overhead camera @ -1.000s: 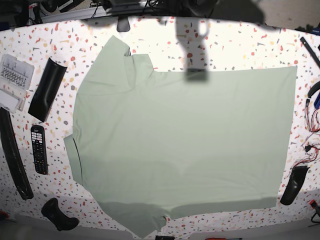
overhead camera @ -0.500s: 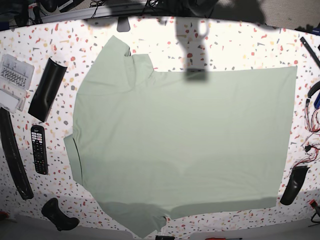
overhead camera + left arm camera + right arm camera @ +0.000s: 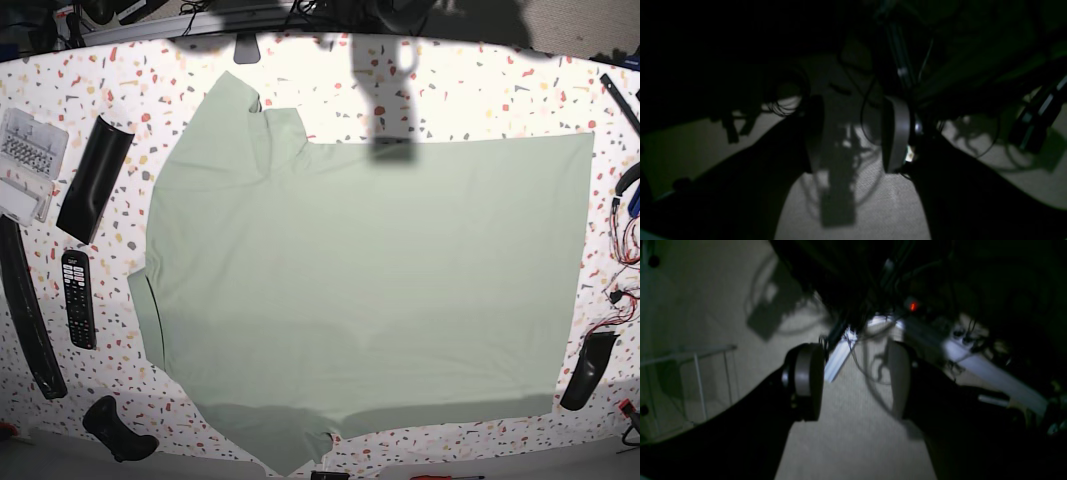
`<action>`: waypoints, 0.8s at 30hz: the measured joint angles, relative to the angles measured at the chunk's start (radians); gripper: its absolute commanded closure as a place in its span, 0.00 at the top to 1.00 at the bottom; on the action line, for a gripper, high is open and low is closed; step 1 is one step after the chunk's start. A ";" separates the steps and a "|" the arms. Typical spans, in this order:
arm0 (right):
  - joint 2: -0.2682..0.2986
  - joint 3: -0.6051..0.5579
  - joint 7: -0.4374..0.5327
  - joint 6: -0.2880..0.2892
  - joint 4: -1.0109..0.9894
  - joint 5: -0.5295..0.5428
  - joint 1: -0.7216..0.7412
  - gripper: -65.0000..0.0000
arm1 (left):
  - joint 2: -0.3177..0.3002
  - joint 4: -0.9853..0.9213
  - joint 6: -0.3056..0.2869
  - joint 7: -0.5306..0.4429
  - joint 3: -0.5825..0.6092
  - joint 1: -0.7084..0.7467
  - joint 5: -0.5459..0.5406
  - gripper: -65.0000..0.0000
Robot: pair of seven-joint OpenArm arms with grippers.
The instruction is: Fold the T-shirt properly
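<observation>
The T-shirt (image 3: 370, 290), pale sage green, lies spread flat on the speckled table (image 3: 480, 90) in the base view and covers most of it. Its collar end is at the left, its hem at the right, and one sleeve points to the far left top, the other to the near bottom. Neither arm shows in the base view. In the left wrist view my left gripper (image 3: 855, 136) stands open with nothing between its fingers, over a dim carpeted floor. My right gripper (image 3: 853, 383) is likewise open and empty over the floor in the right wrist view.
Left of the shirt lie a black remote (image 3: 78, 298), two black curved pieces (image 3: 93, 178) (image 3: 28, 310), a clear plastic box (image 3: 30, 160) and a dark handle-like object (image 3: 115, 428). A black piece (image 3: 588, 370) and loose wires (image 3: 625, 280) sit at the right edge.
</observation>
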 measured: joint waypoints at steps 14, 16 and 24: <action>0.000 -0.001 -0.030 0.000 0.282 -0.002 0.029 0.47 | -0.021 0.272 -0.001 -0.040 0.001 0.060 -0.103 0.39; 0.001 0.000 -0.024 -0.002 0.337 -0.001 0.056 0.47 | -0.056 0.303 -0.003 -0.068 0.003 0.061 -0.103 0.39; 0.000 -0.001 -0.030 0.003 0.427 -0.002 0.116 0.47 | -0.104 0.381 -0.008 -0.075 0.001 0.061 -0.103 0.39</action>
